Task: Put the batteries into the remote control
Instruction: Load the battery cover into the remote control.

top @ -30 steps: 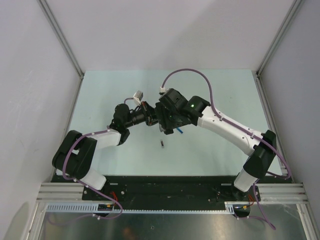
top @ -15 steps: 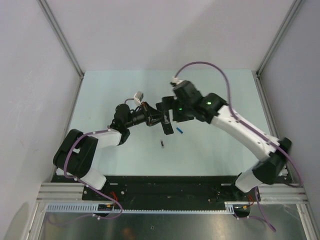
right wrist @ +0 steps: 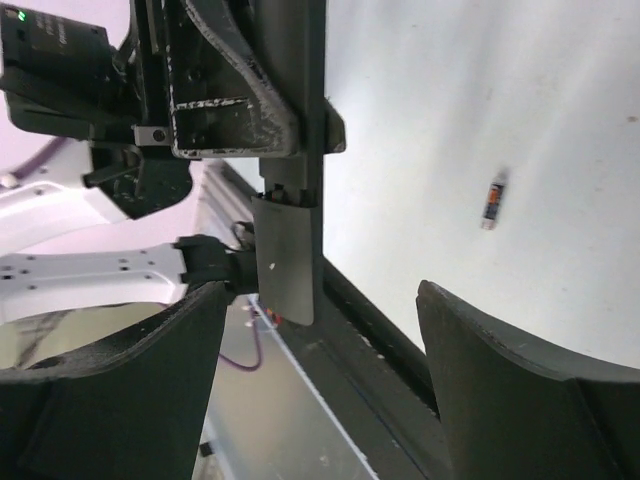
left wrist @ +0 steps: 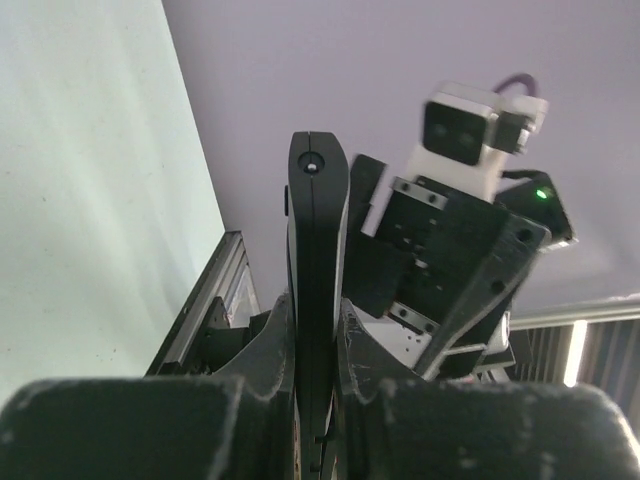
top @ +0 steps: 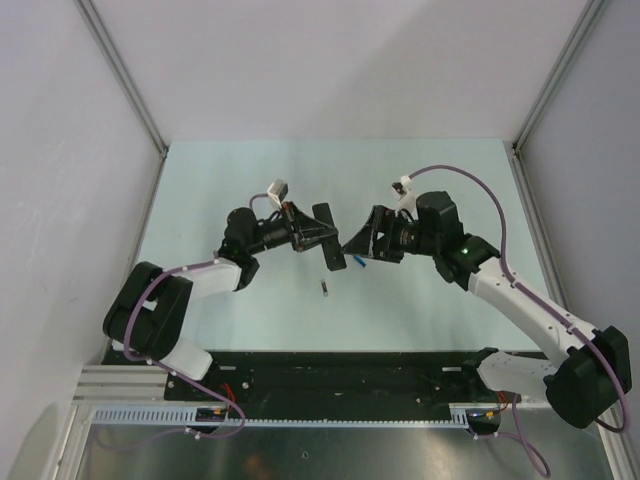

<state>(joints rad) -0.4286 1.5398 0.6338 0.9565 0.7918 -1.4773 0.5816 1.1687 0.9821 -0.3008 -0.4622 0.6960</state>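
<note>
We find the right gripper (top: 358, 243) withdrawn from the remote control (top: 327, 238), jaws wide, empty; the left gripper (top: 310, 237) clamps it; 2 batteries (top: 324, 288) nearby await loading.

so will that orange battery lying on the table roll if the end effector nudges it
Probably: the orange battery is a tiny cylinder lying on its side on the smooth table, so a sideways push likely rolls it. It looks rigid and light. Its narrow round body may slip from a loose grip.
</note>
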